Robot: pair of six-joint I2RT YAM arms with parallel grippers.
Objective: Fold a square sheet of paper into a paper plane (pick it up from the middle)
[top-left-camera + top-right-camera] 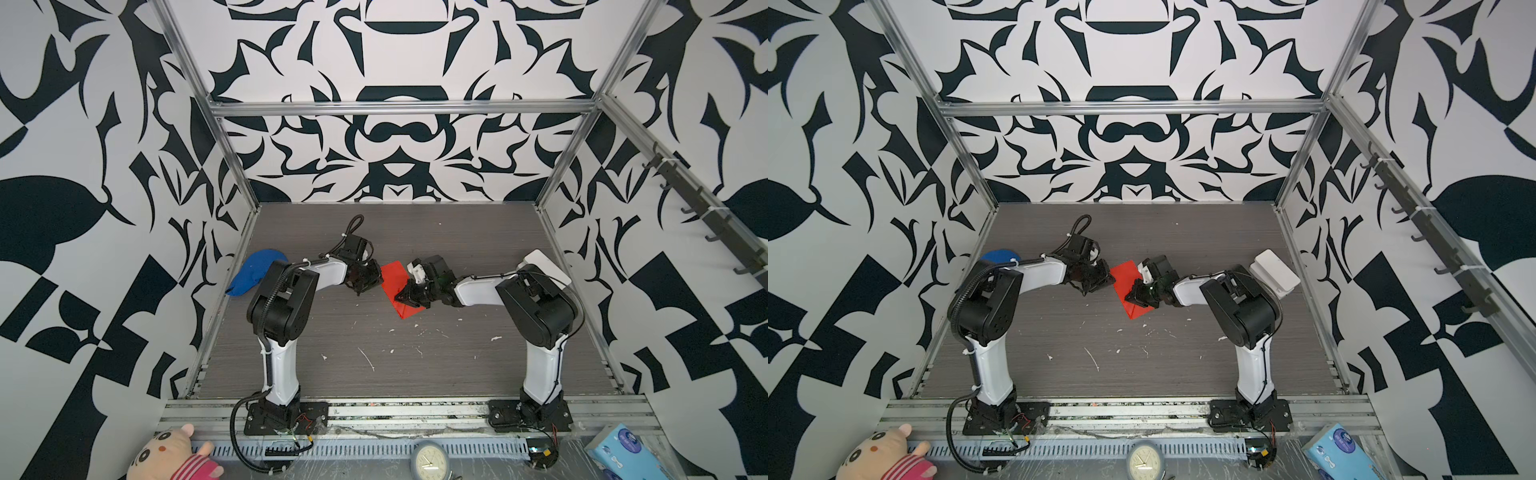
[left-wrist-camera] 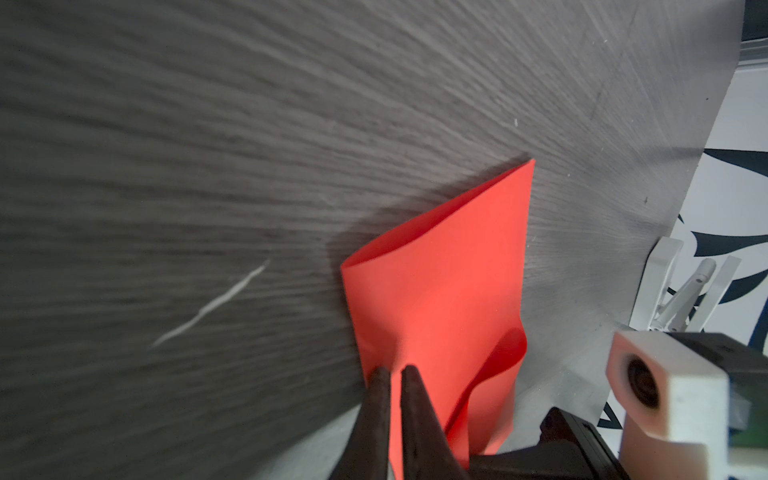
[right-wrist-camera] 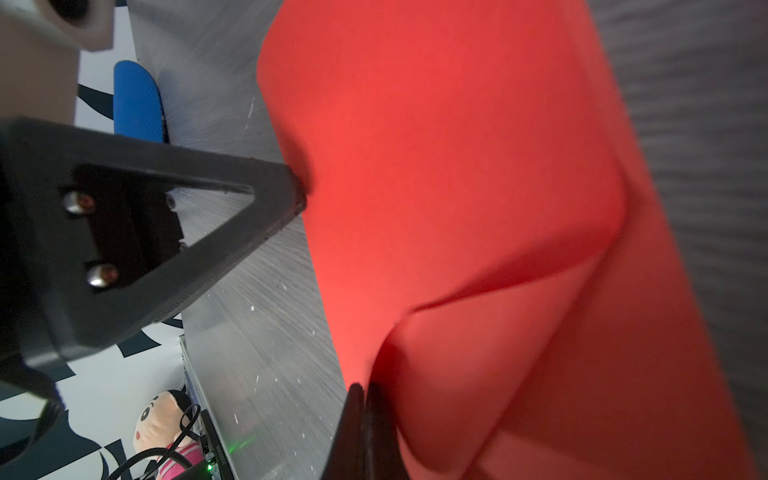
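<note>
Left gripper (image 2: 392, 371) and right gripper (image 3: 365, 388) each pinch the loosely doubled square sheet of paper (image 1: 394, 275) over the middle of the worktop (image 1: 332, 328). Advise: align edges flush before creasing.

sheet of paper (image 2: 440, 291): thin red paper, matt, smooth
table top (image 1: 457, 374): grey wood-grain board, matt, finely ridged, flecked white
left gripper (image 2: 395, 370): black plastic, matt, slightly grainy
frame rail (image 1: 399, 107): bare metal, dull sheen
blue cloth (image 1: 249, 274): soft fabric, matt
arm shell (image 1: 282, 374): white plastic, smooth, slight gloss
</note>
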